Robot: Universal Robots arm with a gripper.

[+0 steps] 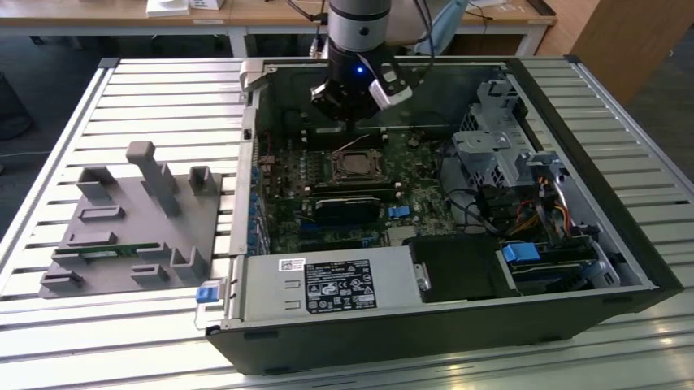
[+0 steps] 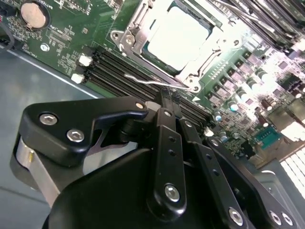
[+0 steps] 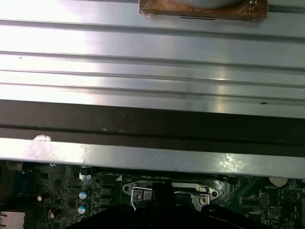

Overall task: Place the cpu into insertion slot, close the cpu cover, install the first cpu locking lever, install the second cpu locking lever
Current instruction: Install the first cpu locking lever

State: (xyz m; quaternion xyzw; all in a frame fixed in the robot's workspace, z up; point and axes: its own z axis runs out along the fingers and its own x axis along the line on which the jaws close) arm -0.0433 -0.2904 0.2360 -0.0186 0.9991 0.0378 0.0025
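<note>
The cpu [image 2: 176,40] lies in the insertion slot [image 1: 356,166] on the green board, its silver top showing. The cpu cover [image 2: 135,29] lies flat around it as a silvery frame. A thin wire locking lever [image 2: 143,81] sticks up at a slant from the socket's corner, out over the black memory slots. My gripper [image 2: 167,93] has its two black fingers close together, shut, with the tips at that lever near the socket's corner. In the exterior view the gripper [image 1: 347,126] hangs over the board just behind the socket. The first wrist view has the socket's edge [image 3: 167,187] just past the dark gripper [image 3: 164,195].
The open computer case [image 1: 586,203] lies on a slatted metal table [image 1: 162,97]. A grey parts fixture [image 1: 130,219] sits at the exterior view's left. A power supply [image 1: 325,284] fills the case's near side and a drive cage [image 1: 488,150] its right. Memory slots [image 2: 119,71] border the socket.
</note>
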